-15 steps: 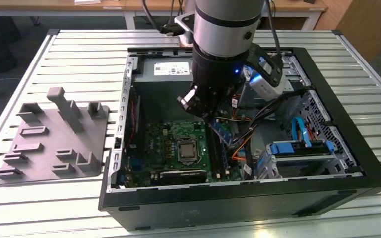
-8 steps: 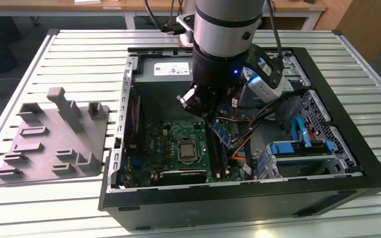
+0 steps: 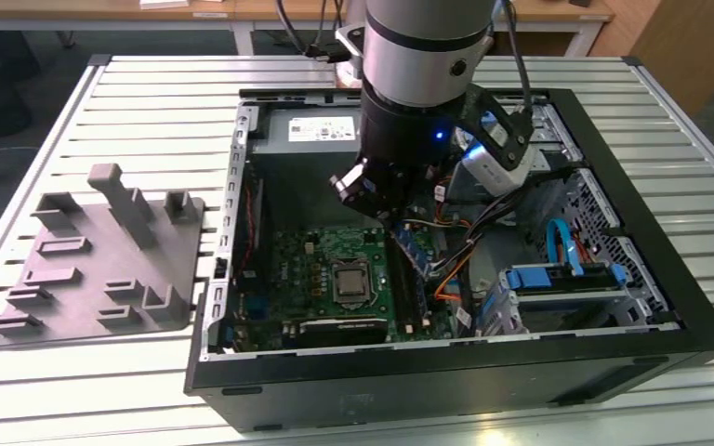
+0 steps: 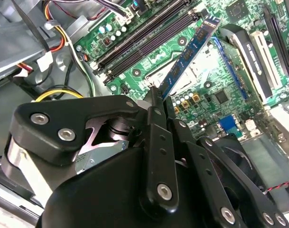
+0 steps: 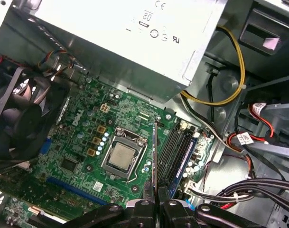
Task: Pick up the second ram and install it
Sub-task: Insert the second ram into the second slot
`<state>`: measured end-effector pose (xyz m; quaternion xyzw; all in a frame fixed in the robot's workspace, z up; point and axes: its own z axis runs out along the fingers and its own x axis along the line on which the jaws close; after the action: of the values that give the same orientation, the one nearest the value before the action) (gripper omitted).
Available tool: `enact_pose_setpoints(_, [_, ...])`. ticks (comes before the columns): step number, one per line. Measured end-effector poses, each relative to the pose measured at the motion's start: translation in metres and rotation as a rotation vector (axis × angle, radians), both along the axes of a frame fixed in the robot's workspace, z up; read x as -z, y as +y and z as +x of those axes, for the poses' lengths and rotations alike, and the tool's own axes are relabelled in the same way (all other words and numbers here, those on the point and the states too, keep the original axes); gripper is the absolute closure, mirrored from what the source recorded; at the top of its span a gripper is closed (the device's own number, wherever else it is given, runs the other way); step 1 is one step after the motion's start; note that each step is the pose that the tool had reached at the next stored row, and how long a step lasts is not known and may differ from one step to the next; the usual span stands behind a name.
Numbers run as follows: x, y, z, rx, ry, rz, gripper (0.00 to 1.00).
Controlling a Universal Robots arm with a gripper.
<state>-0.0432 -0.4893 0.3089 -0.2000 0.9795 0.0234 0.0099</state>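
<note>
Between the fingertips of the black, bolted-link gripper (image 4: 162, 102) sits one short end of the second ram (image 4: 189, 52), a thin, flat, blue-green memory stick with a row of small black chips. The jaws are clenched on it. The stick's free end reaches out over the green motherboard (image 4: 206, 90), and its long edges touch nothing that shows.

In the first wrist view the stick (image 5: 154, 152) appears edge-on. It lies between the motherboard's square metal processor socket (image 5: 121, 156) and its long black plastic memory slots (image 5: 175, 149), running roughly along their length and not seated in them.

Past the motherboard's edge, a grey metal power supply box (image 5: 125, 42), a round black fan (image 5: 16, 123) and yellow, black and red cables (image 5: 239, 71) crowd the open room.

In the exterior view, a grey moulded plastic fixture tray (image 3: 97, 251) lies outside the black computer case (image 3: 456, 381). It is well apart from the motherboard, on the exterior view's left.
</note>
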Motion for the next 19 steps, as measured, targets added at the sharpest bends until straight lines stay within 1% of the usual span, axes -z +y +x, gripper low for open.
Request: enact_pose_setpoints(19, [0.0003,0.0,0.0,0.124,0.0,0.0,0.86])
